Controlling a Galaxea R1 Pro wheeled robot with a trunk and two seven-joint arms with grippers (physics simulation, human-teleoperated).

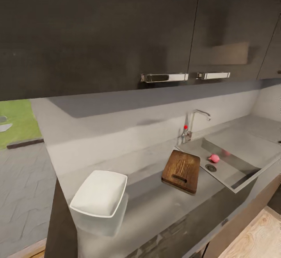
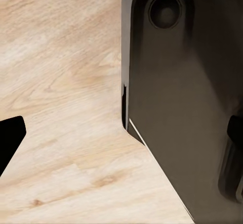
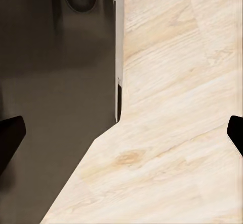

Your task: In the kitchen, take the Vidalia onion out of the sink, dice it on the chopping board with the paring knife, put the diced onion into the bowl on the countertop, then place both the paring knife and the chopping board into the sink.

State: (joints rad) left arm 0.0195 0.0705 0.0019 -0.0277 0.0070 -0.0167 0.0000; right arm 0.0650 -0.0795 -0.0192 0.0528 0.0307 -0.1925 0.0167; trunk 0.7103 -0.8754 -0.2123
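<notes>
From the head camera, the grey countertop runs under dark wall cabinets with two chrome handles. The white bowl sits on the countertop, well apart from the brown chopping board, which lies flat just beside the sink with its slot handle toward the front edge. Inside the sink, a small pink-red round thing, apparently the onion, rests near the round drain, and the curved tap with its red knob stands at the sink's back corner. A strip of light wood floor shows below the dark lower cabinets. From the left wrist camera, the left gripper hangs over the wood floor with its two dark fingertips far apart at opposite edges of the picture, so it is spread and holds nothing; a dark glossy part of the robot's body lies beyond it. From the right wrist camera, the right gripper is likewise spread wide with nothing between its fingertips, over the same pale floor and next to the dark body
</notes>
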